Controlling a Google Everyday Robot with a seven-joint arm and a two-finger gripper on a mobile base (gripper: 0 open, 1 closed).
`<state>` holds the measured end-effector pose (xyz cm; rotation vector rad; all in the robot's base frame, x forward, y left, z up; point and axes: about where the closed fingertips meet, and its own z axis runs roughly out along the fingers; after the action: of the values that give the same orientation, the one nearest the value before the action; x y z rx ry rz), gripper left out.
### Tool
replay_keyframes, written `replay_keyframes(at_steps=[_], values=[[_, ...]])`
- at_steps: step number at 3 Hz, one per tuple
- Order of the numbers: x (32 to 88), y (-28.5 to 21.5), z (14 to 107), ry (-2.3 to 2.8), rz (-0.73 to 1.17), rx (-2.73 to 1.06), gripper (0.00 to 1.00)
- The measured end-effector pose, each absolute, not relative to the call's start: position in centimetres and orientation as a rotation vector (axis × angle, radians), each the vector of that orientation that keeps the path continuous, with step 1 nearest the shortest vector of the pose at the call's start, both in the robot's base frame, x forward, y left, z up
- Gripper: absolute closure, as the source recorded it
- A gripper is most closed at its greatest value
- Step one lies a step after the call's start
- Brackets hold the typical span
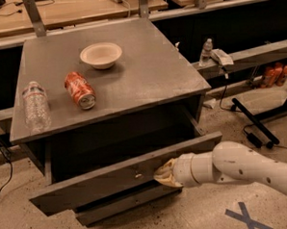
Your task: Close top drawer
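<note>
We count one grey cabinet [151,77]. One top drawer [89,187] pulled out, front skewed. One gripper [165,176] against drawer front, right of knob [137,175]; it is shut. On cabinet top: one water bottle [35,105], one soda can [80,90], one bowl [101,55].

A bowl [101,55], soda can [80,90] and water bottle [35,106] rest on the cabinet top [151,72].

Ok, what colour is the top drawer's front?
The top drawer front is dark grey, camera view; the gripper is at it, right of the knob.
</note>
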<state>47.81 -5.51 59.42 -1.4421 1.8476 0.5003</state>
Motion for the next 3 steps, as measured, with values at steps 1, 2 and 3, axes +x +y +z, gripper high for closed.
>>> replay_keyframes(at_steps=[1,2,3], values=[[50.0,-5.1,59.4,1.856,0.477,-1.422,1.00],[51.8,-3.4,60.2,1.827,0.483,-1.412,1.00],[52.9,-1.1,60.8,1.794,0.505,-1.419,1.00]])
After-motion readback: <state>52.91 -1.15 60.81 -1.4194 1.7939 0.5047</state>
